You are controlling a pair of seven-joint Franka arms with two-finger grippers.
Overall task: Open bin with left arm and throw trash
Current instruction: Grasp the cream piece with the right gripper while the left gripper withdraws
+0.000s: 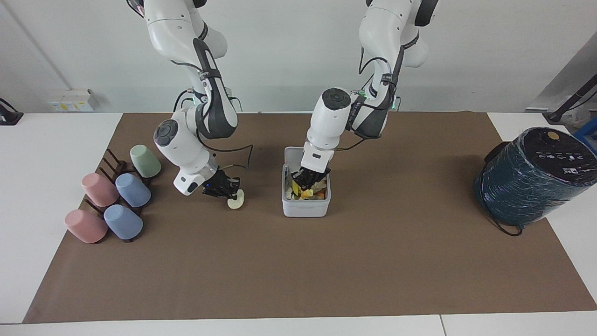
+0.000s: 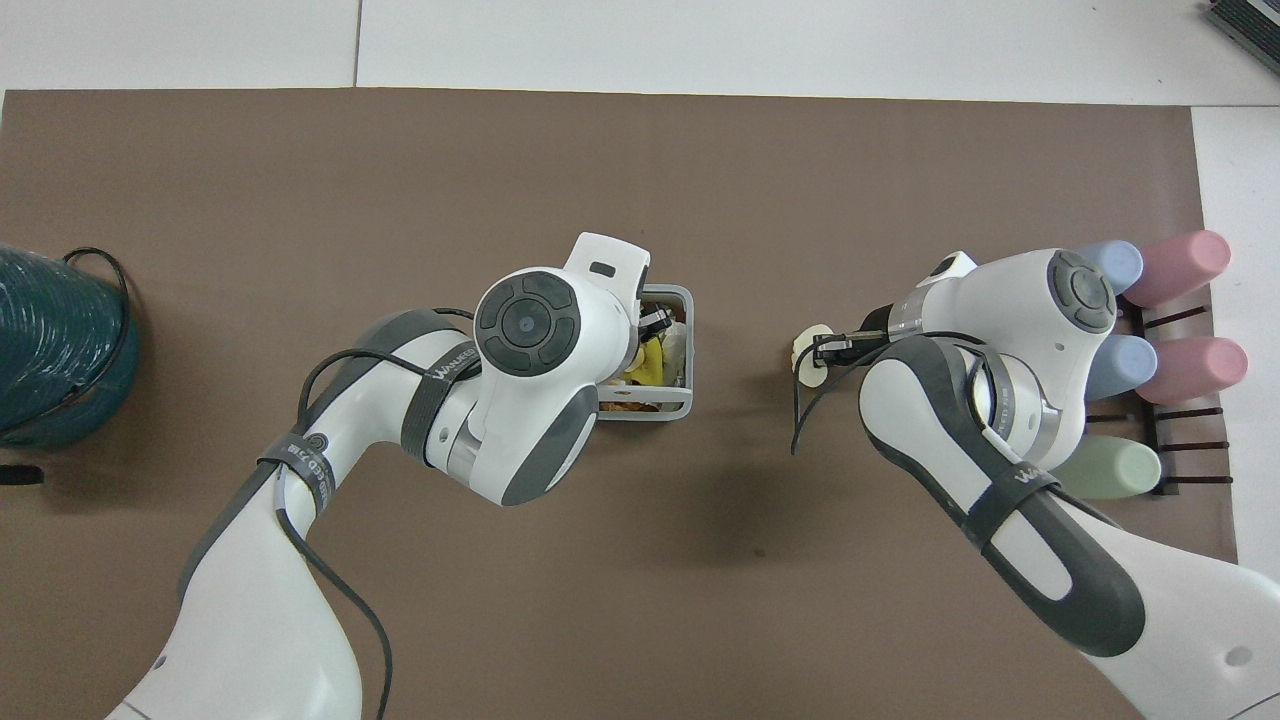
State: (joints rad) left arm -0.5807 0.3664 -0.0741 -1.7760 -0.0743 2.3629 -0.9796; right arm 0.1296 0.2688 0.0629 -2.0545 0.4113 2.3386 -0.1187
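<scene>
The white bin point(image 1: 305, 207) stands mid-mat with its lid point(image 1: 290, 154) up; its rim also shows in the overhead view point(image 2: 682, 400). It holds several scraps, among them the bright yellow notched scrap point(image 2: 650, 362). My left gripper point(image 1: 308, 181) reaches down into the bin, with the yellow-and-orange block point(image 1: 306, 192) at its tips; in the overhead view the gripper point(image 2: 655, 322) is mostly hidden under its wrist. My right gripper point(image 1: 229, 190) is shut on the cream-white oval piece point(image 1: 235, 201), low over the mat beside the bin toward the right arm's end; the piece also shows in the overhead view point(image 2: 806, 350).
A dark rack with several pastel cups point(image 1: 112, 200) lies at the right arm's end of the mat, close to the right arm's wrist. The big dark-teal wrapped cylinder point(image 1: 531, 177) stands at the left arm's end.
</scene>
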